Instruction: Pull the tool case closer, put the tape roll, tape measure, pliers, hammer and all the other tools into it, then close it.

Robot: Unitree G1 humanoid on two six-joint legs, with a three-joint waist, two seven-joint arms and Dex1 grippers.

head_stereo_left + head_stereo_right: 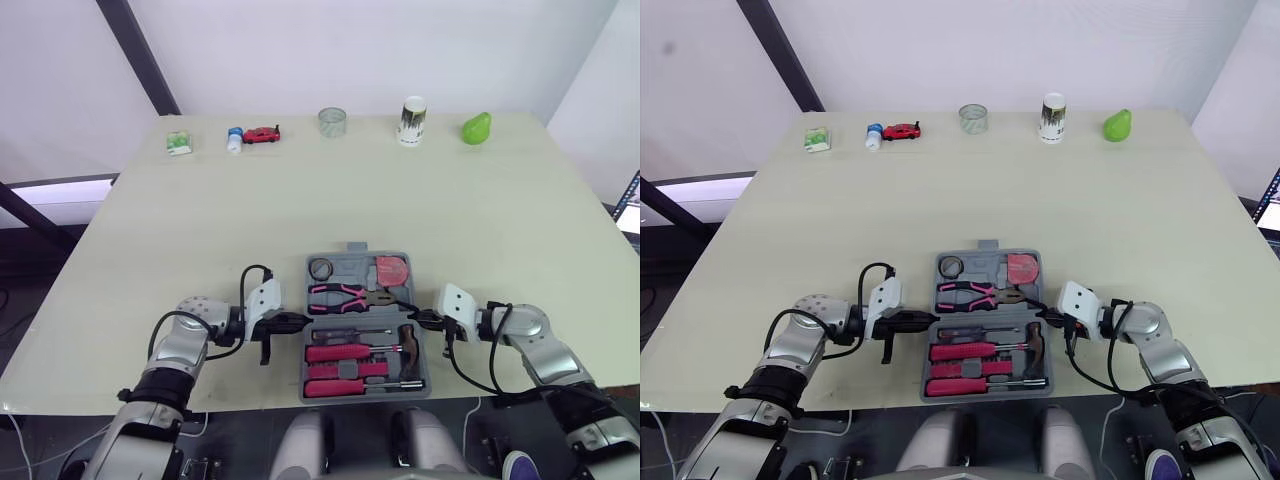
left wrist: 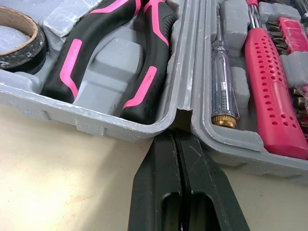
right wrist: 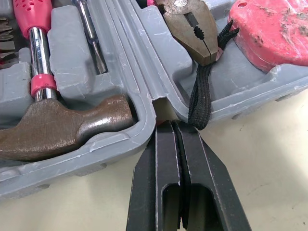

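The tool case (image 1: 356, 262) lies open and flat at the near edge of the worktop (image 1: 450, 200), right between the arms. The tape roll (image 1: 320, 268), tape measure (image 1: 392, 270) and pliers (image 1: 345, 295) sit in the far half, the hammer (image 1: 408, 342) and red-handled screwdrivers (image 1: 340, 353) in the near half. Loading looks done, so this is the closing step. The left end effector (image 1: 296, 322) and right end effector (image 1: 420, 318) are each pinched fully together, gripping nothing, with their tips at the hinge notch on either side. The next move probably calls for getting under one half's edge and folding it over evenly.
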